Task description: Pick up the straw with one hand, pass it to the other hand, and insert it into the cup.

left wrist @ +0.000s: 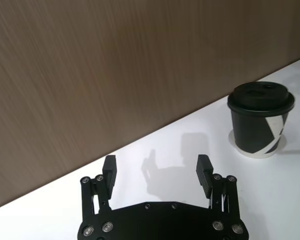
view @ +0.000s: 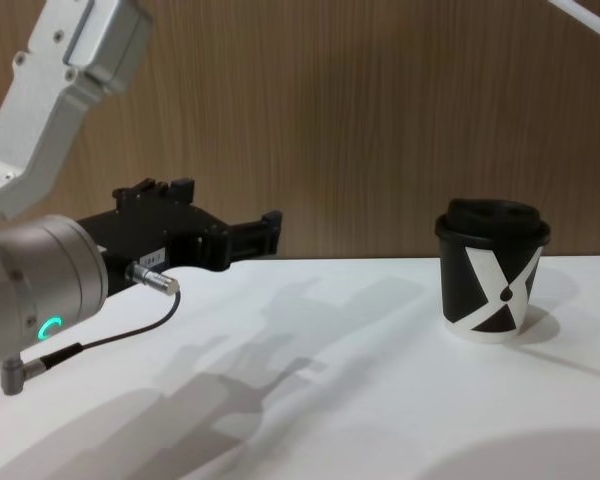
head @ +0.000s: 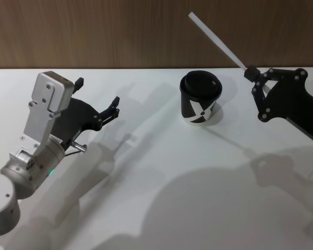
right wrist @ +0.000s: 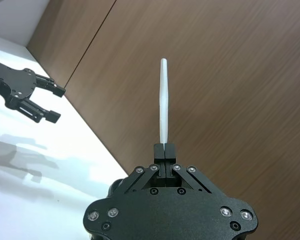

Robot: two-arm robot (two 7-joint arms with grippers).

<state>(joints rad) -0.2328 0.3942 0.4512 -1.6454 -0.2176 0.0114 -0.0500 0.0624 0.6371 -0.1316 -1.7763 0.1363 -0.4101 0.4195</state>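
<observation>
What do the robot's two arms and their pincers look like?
The left arm is silver-grey, with a boxy link, round joints, a green light ring and a thin black cable. The left pincer and right pincer are flat black plates with linked bars, silver screws and short square tips.

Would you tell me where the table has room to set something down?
The table is bare between the open left gripper and the cup, and in front of the cup. It is tighter right of the cup, where the right gripper holds the straw.
</observation>
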